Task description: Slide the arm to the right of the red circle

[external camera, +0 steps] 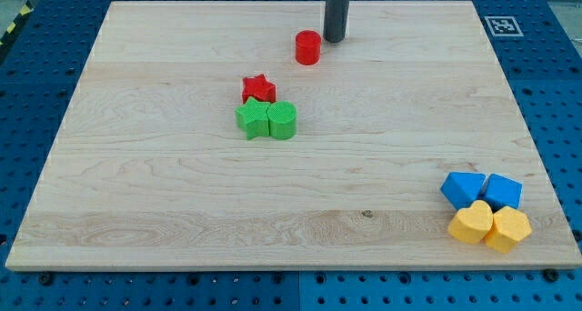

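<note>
The red circle (308,48) stands on the wooden board near the view's top, a little right of centre. My dark rod comes down from the view's top edge, and my tip (335,40) rests on the board just to the right of the red circle and slightly above it, a small gap apart.
A red star (258,87) sits below and left of the red circle, touching a green star (254,119) and a green circle (283,120). At the bottom right are two blue blocks (464,187) (503,191), a yellow heart (471,223) and a yellow hexagon (508,229). The board's (164,202) top edge is close behind my tip.
</note>
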You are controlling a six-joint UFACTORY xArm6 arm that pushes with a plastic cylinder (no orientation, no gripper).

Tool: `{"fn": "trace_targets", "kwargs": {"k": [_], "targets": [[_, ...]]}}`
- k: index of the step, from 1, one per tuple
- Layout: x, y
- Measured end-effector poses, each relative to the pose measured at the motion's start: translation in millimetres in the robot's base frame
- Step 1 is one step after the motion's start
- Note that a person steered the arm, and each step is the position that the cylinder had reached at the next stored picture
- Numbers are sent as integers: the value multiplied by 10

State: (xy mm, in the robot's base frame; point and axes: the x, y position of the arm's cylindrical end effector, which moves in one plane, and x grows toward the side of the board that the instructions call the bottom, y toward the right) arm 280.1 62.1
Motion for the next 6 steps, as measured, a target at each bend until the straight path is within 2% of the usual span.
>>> {"fn": "trace_targets", "kwargs": {"k": [1, 3, 5, 6], "targets": [[199, 0], [216, 0], [413, 18], [319, 18]]}}
